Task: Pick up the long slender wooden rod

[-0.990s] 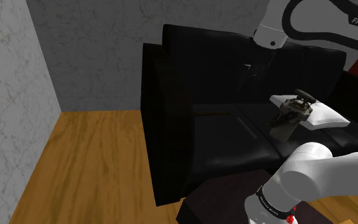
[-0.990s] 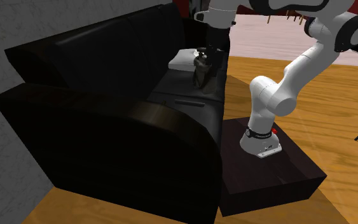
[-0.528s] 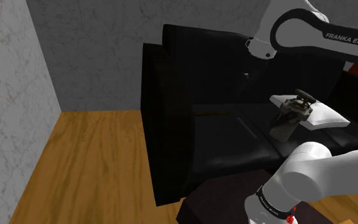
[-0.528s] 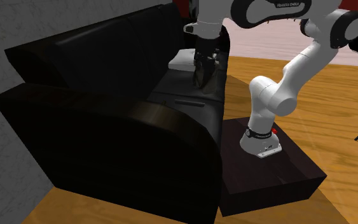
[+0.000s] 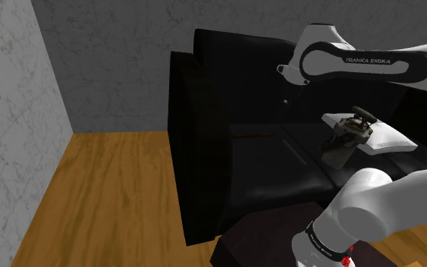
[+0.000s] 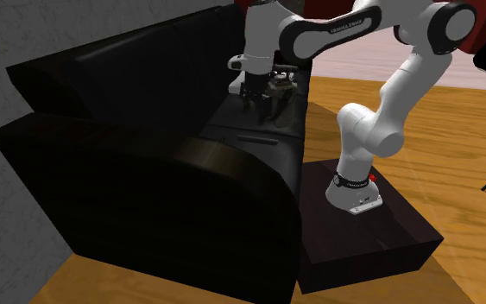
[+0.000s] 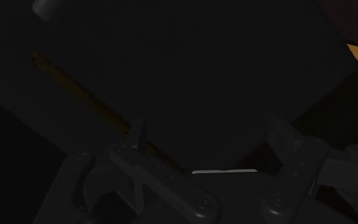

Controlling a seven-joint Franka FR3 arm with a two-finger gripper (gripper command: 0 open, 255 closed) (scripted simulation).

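Fingers (image 7: 135, 135) of the black gripper (image 7: 209, 137) stand wide apart in the wrist view and clasp nothing, with the dark seat of the sofa (image 6: 146, 164) beyond them. The long slender rod (image 7: 85, 95), a dull brown, lies flat on that seat. It runs on a slant from beside one finger away across the cushion.

In the second exterior view the gripper (image 6: 255, 102) hangs above the seat, pointing down. The rod (image 6: 258, 138) rests nearer the sofa's backrest, apart from the fingers.

Toward the sofa's far end lies a white cushion (image 5: 392, 138), and a grey-brown object (image 5: 346, 140) with a black top stands against it. In the second exterior view the gripper is just beside this object.

The arm's white base sits on a dark box stand (image 6: 396, 237) at the sofa's front, on a wooden floor (image 5: 105, 190). Grey mottled walls (image 5: 14, 106) meet behind the sofa.
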